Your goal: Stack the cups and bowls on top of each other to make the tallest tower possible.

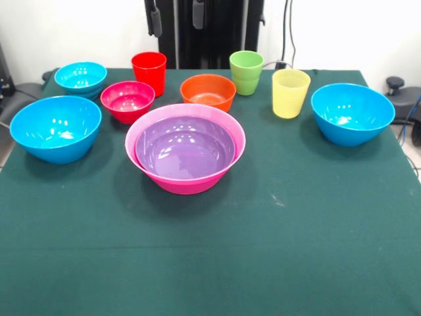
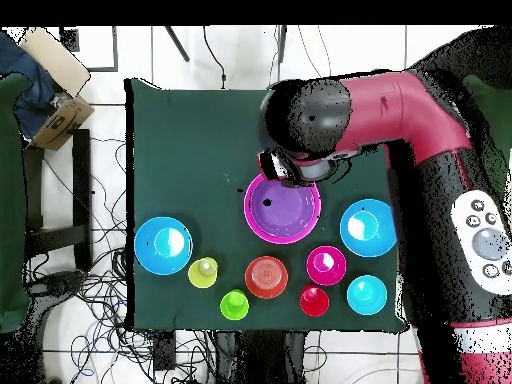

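Seen from overhead, the red arm bends across the table, its head above the pink bowl at centre, purple bowl nested inside. Cups sit toward six o'clock. Jaw state: open.

Seen from overhead, the red and black jointed arm bends from five o'clock toward twelve o'clock, its bulky black head concealing the gripper.
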`<state>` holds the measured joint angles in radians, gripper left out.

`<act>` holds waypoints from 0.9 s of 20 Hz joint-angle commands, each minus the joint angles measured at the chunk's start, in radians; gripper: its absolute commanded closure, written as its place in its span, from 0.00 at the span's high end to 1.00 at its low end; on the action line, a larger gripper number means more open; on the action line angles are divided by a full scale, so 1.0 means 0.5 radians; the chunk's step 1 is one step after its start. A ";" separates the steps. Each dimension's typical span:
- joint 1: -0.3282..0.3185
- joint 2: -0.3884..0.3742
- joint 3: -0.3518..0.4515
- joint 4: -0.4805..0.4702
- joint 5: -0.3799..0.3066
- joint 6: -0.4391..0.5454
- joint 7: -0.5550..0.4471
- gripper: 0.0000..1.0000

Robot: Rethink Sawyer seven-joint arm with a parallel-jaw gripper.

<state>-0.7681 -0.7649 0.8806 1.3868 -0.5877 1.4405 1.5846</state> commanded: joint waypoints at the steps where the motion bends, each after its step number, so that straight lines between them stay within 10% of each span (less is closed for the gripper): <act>1: -0.191 0.154 0.010 0.119 -0.106 -0.198 -0.735 1.00; 18: -0.387 0.255 0.084 0.224 -0.179 -0.348 -0.901 1.00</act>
<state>-1.0031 -0.7012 0.9084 1.3932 -0.5964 1.3513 1.4558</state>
